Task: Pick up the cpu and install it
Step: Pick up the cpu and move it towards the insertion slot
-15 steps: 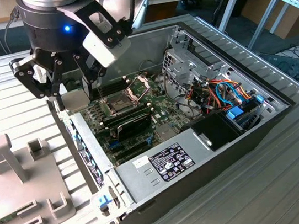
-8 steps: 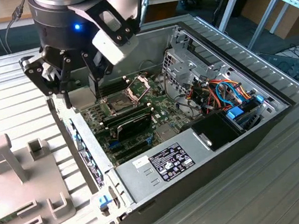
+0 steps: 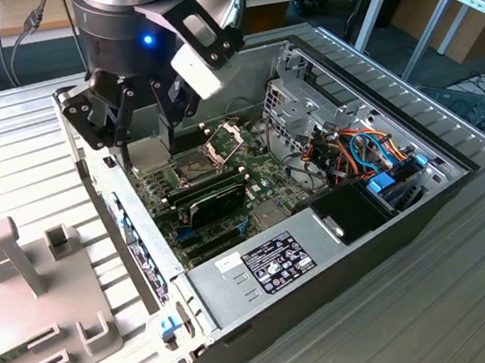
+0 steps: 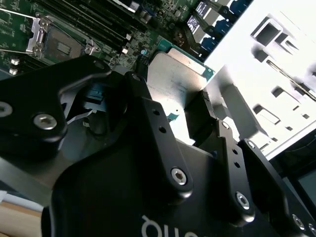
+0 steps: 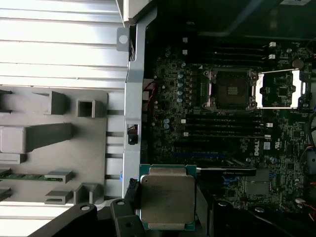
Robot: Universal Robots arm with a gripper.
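First wrist view shows the cpu (image 5: 167, 197) clamped by its edges between the two fingers of the hand (image 5: 167, 217); it hangs above the motherboard (image 5: 222, 143), apart from the open socket (image 5: 229, 89).

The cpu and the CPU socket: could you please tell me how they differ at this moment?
The cpu is held in the pincer, clear of the motherboard; the CPU socket sits on that board. The cpu shows a dull silver-grey top; the socket is dark and empty, its frame swung open. Both are roughly square.
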